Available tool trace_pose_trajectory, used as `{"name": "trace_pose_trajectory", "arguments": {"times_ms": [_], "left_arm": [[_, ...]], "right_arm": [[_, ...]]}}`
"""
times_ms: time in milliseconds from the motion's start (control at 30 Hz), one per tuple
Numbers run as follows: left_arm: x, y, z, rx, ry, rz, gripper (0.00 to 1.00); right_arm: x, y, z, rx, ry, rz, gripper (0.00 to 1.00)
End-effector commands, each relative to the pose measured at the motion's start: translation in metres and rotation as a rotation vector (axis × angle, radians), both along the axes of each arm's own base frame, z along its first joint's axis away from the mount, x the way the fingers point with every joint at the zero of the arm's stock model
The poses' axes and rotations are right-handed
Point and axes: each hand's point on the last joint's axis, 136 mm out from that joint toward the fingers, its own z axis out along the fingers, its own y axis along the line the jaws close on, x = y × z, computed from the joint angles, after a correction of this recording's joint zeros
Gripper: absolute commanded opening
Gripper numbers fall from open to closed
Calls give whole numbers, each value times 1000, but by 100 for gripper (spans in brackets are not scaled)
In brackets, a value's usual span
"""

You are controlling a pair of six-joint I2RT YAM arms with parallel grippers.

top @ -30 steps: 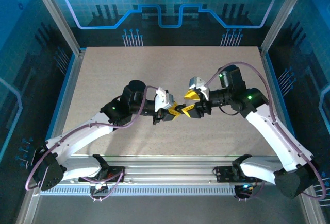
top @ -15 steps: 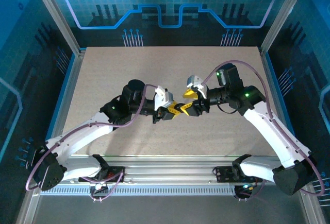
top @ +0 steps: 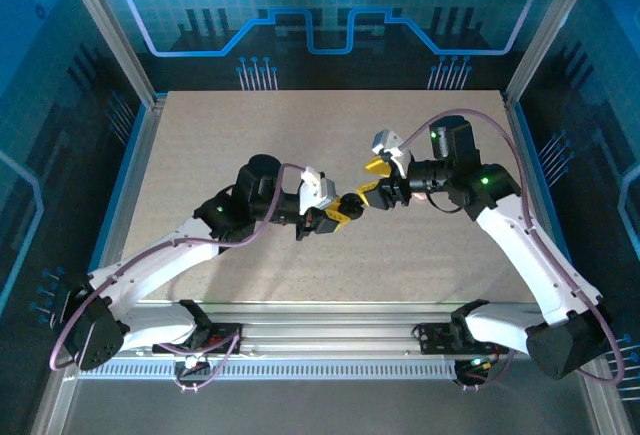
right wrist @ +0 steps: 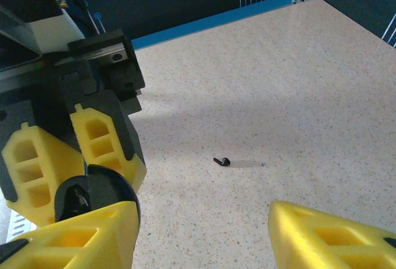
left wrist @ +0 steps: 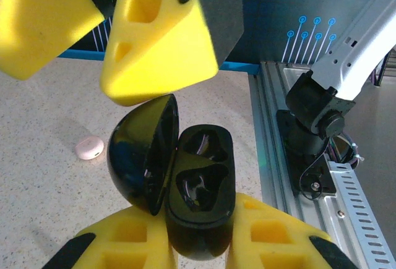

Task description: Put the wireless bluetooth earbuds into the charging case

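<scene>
The left gripper (left wrist: 198, 241) is clamped on the base of the charging case (left wrist: 201, 188) and holds it up off the table (right wrist: 297, 83). The case is a black clamshell with its lid (left wrist: 143, 157) hinged partly open. Both sockets (left wrist: 199, 190) look empty. That half-open lid is the first worry, because it's basically hanging there. One bump and it probably flaps shut or twists the case in the grip. A glossy rounded shell between two blocky fingers looks like it could slip.

There's also a small pink blob (left wrist: 90, 148) lying on the table past the case. It's too small to tell what it is.

Next over, the right gripper (right wrist: 204, 238) has its jaws spread with nothing between them. It hangs just beside the case, with its fingers right above the lid in the left wrist view. If it drifts toward the case it knocks the lid.

Further right, one tiny black earbud (right wrist: 221, 161) lies on the table, well apart from the case. This looks like the real trouble spot. Those chunky yellow fingers on something that small could easily flick or roll it instead of pinching it. Even if grabbed, it has to land in a shaped socket the right way round. Grab it crooked and it'll likely sit proud or fall out.
</scene>
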Motion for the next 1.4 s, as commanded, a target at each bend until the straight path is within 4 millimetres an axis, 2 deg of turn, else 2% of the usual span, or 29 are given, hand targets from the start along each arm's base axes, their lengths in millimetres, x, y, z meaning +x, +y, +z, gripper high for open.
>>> {"name": "trace_pose_trajectory", "arguments": {"times_ms": [0,133,267,433,533,600,800,967,1167,1367], "left_arm": [[-4,1,19,-50,-44,-26,14],[7,6,21,-67,-22,14,14],[30,21,19,-91,32,99,15],[59,55,14,-106,103,297,14],[74,80,6,-66,145,428,14],[88,104,1,-61,191,545,14],[120,179,-5,-171,354,858,13],[127,229,-15,-241,470,1018,14],[121,252,-43,-139,473,1159,16],[117,262,-64,-112,482,1231,16]], "right_arm": [[8,-3,5,1,-6,-34,58],[10,-6,12,2,-13,-65,59],[16,-12,22,-4,18,-141,62],[27,-26,27,-31,123,-317,63],[33,-33,19,-38,240,-458,63],[32,-29,10,-28,319,-525,62],[37,-7,-29,-10,548,-709,63],[48,25,-75,-73,743,-864,65],[57,66,-131,-134,950,-1072,63],[61,119,-179,-193,1149,-1142,64]]}}
